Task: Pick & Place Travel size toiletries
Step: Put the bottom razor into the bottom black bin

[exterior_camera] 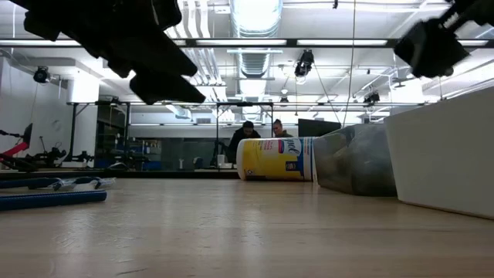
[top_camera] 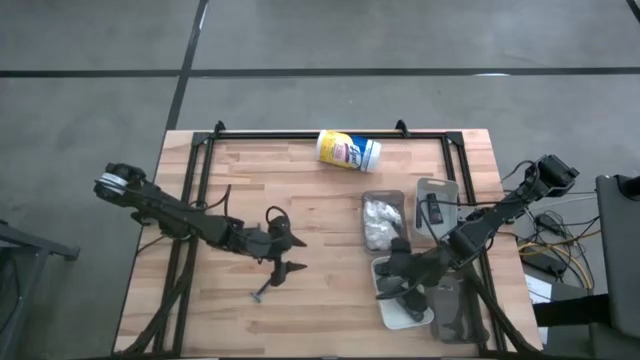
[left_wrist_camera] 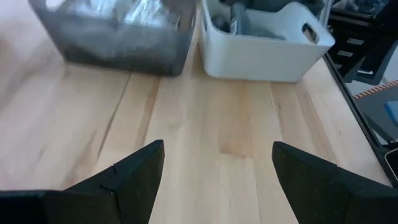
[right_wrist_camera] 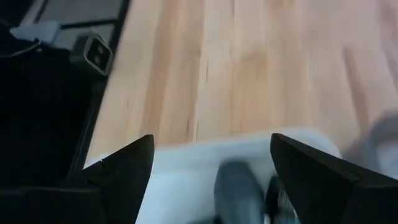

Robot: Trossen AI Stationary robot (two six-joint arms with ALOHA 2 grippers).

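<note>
Over white bin (top_camera: 392, 308), right gripper (top_camera: 392, 287) spread, contents blurred

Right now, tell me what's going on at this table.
The two arms are sorting travel-size toiletries into bins. The right gripper hangs open over the white bin at the table's right side, holding nothing; a dark grey tube lies in the bin below it. The left gripper is open and empty at mid-table, close to a slim dark stick lying on the wood. A clear tray beside the bin holds white packets.
</note>
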